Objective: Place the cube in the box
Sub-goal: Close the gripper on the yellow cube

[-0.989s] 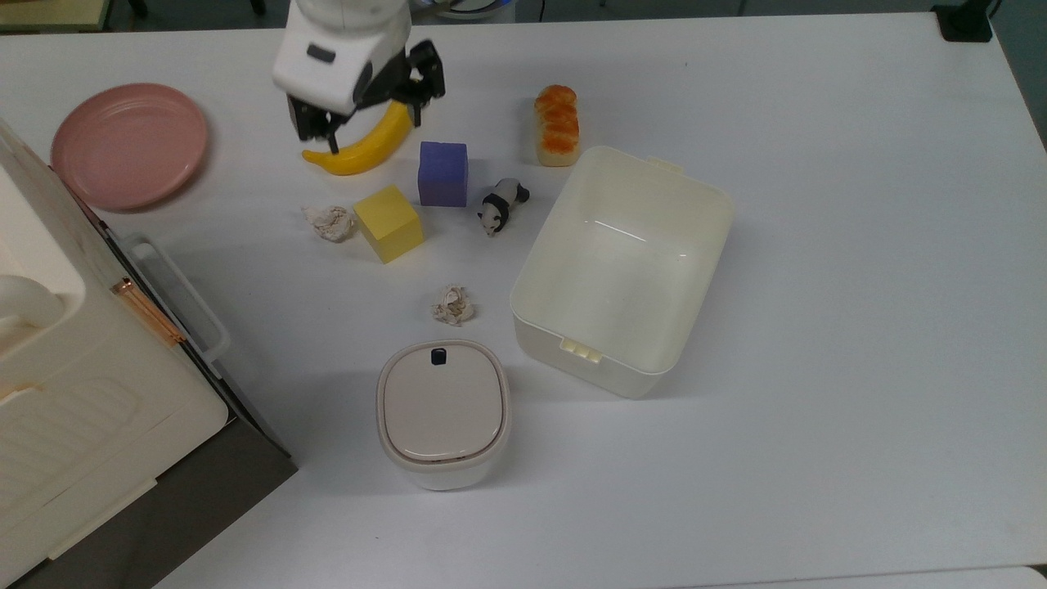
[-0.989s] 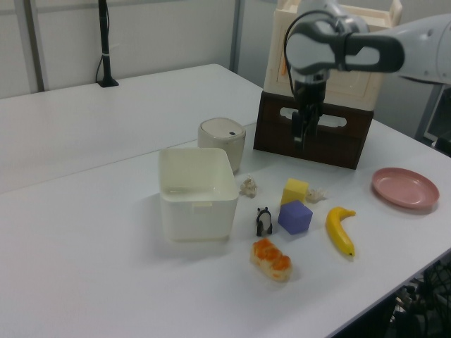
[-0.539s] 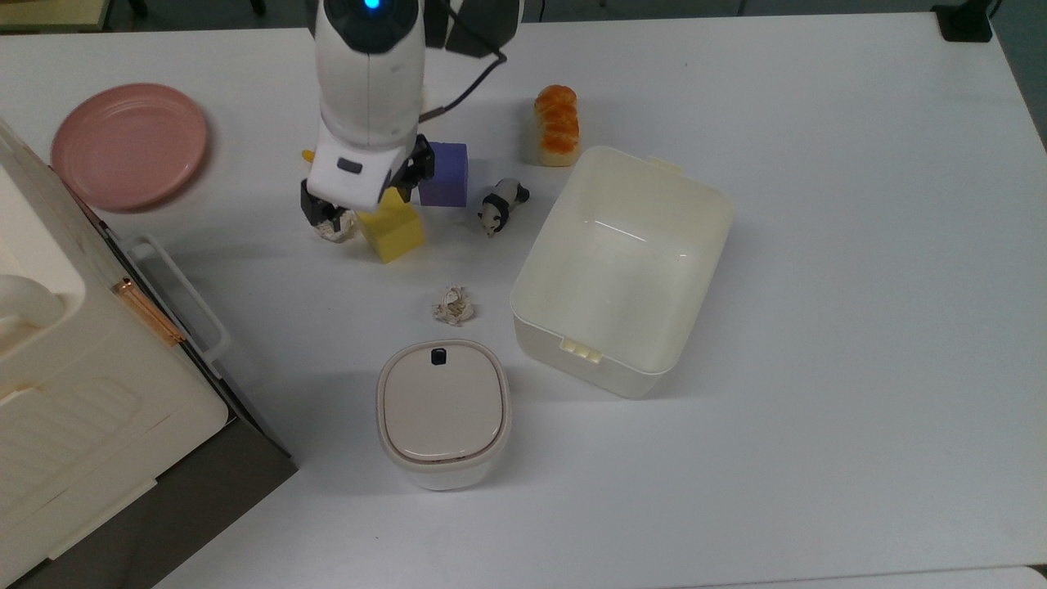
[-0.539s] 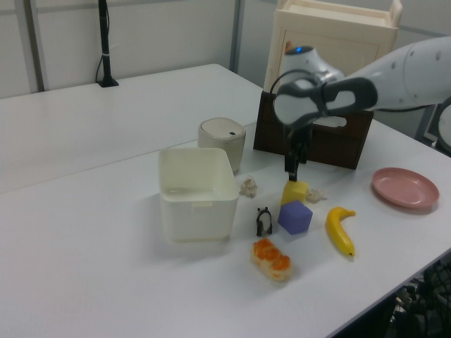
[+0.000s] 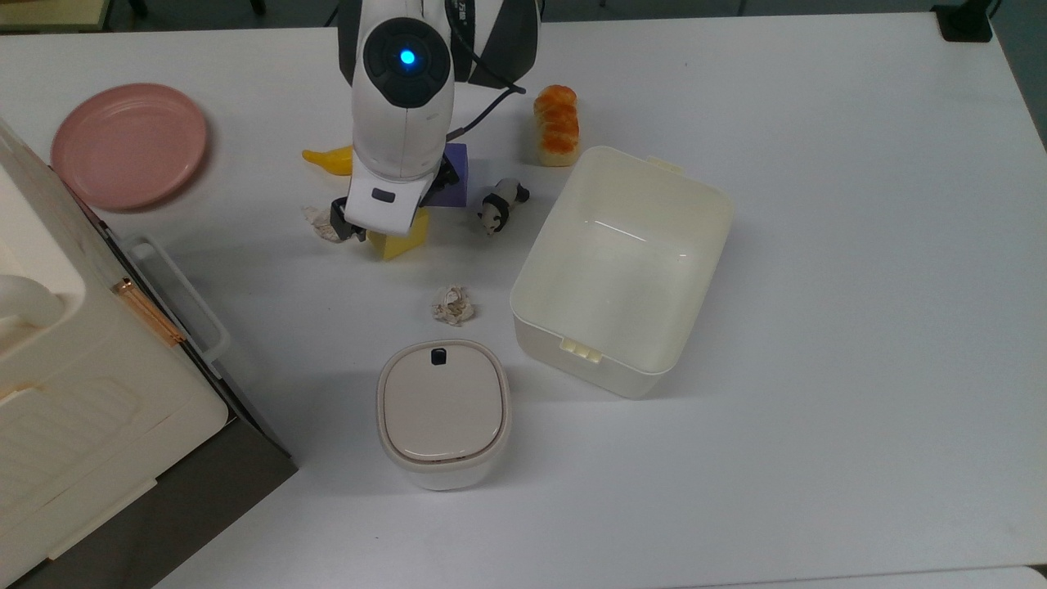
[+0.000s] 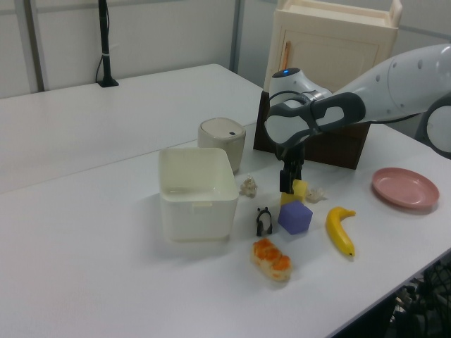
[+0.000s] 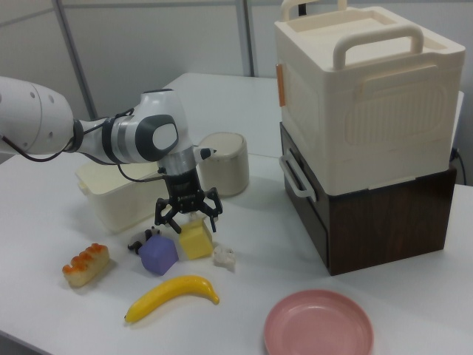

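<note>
Currently I log the scene in the top view, nearest edge first. Nearest sits the lidded bin (image 5: 443, 413), with one crumpled paper wad (image 5: 452, 304) just beyond it. To the top view's right of these stands the box (image 5: 623, 270), empty, well apart from the cube. Further back the cube (image 5: 401, 232) rests on the table (image 5: 818, 245), a second paper wad (image 5: 324, 222) close on the top view's left of it and the purple block (image 5: 452, 182) just behind. The toy panda (image 5: 501, 206) lies between the purple block and the box. Farthest are the banana (image 5: 330, 159), the bread (image 5: 555, 123) and the pink plate (image 5: 128, 145).

My gripper (image 7: 188, 212) hangs directly over the cube. In the right view its fingers (image 7: 212, 209) are spread wide, straddling the cube's upper part, with nothing held yet. I cannot tell whether either pad touches a face.

Step in hand, as I judge it: the grasp. To do it well I would descend until the pads sit at the cube's mid-height, keep the fingers square to two opposite faces, and close gently, since the cube looks soft. The paper wad and purple block crowd it, so I would keep the fingers clear of both. Then lift straight up before carrying it to the box.
</note>
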You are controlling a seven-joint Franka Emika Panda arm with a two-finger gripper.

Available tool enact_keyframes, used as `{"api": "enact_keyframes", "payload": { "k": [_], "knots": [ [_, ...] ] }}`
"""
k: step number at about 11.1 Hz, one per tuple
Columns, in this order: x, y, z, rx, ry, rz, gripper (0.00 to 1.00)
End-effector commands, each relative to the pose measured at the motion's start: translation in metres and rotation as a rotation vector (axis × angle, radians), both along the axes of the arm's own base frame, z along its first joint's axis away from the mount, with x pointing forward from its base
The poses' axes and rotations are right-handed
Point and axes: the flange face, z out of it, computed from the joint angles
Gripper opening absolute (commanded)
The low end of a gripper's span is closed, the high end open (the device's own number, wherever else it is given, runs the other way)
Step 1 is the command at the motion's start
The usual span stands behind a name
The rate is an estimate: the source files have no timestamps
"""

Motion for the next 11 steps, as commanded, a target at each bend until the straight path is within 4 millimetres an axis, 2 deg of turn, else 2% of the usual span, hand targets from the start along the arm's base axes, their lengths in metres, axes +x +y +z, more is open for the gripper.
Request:
{"api": "enact_keyframes", "payload": {
  "k": [1, 2, 3, 4, 5, 6, 7, 9, 10, 11],
  "knots": [
    [-0.006, 0.003, -0.002, -0.014, -0.005, 0.021, 0.96],
    [-0.006, 0.003, -0.003, -0.014, -0.004, 0.017, 0.96],
    [-0.006, 0.003, -0.003, -0.016, -0.007, 0.005, 0.85],
    [-0.005, 0.006, -0.003, -0.016, -0.009, 0.005, 0.49],
    [-0.004, 0.007, -0.001, -0.018, -0.019, -0.016, 0.18],
    [-0.003, 0.006, 0.0, -0.019, -0.021, -0.022, 0.04],
    [-0.003, 0.005, 0.001, -0.019, -0.024, -0.024, 0.0],
    [-0.002, 0.005, 0.007, -0.018, -0.032, -0.02, 0.0],
    [0.001, 0.003, 0.028, -0.014, -0.059, -0.022, 0.0],
    [0.003, 0.002, 0.057, -0.005, -0.092, -0.037, 0.0]
  ]
}}
